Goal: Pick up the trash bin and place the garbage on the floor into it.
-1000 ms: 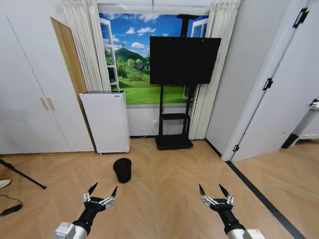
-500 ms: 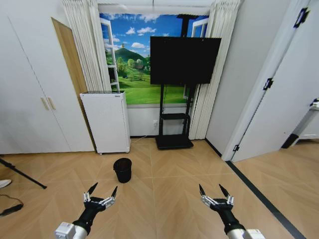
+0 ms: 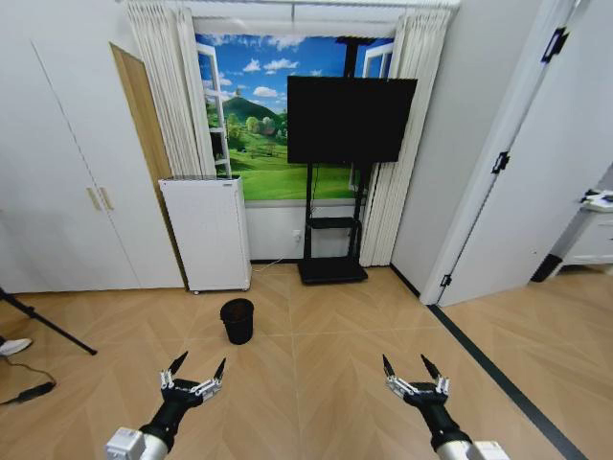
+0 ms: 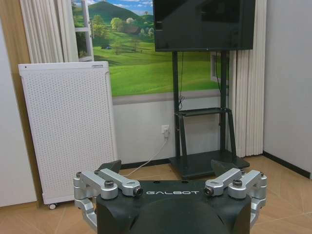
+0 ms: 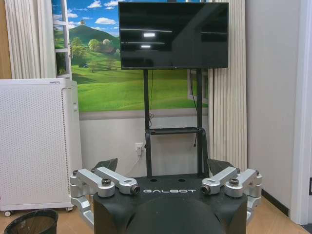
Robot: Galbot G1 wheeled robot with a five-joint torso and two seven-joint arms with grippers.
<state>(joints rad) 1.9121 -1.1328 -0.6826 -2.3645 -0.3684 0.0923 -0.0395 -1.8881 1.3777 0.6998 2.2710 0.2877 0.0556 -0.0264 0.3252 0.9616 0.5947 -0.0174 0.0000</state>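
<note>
Trash bin point(image 3: 237, 320), small, round and black with a dark liner, stands upright on the chevron parquet floor point(image 3: 326, 383), a short way in front of the white perforated appliance point(image 3: 208, 233) that sits against the far wall. To the right of that appliance, a black television point(image 3: 351, 119) on a dark wheeled stand point(image 3: 331, 249) blocks part of a mural of green hills, framed by pale curtains. Nearer the camera than the bin, the left gripper point(image 3: 194, 371) and right gripper point(image 3: 412, 369) hover above the floor, both well apart from the bin, the left closer to it than the right. Each has its jaws spread wide and released, grasping nothing. From the right wrist, the bin's rim point(image 5: 30, 222) appears low beside the appliance's base, with the right gripper point(image 5: 165, 170) in the foreground. From the left wrist, the left gripper point(image 4: 168, 170) points toward the appliance point(image 4: 68, 129) and the stand. A dark strip point(image 3: 498, 379) runs across the floor well to the right of the bin, beneath white doors.
</note>
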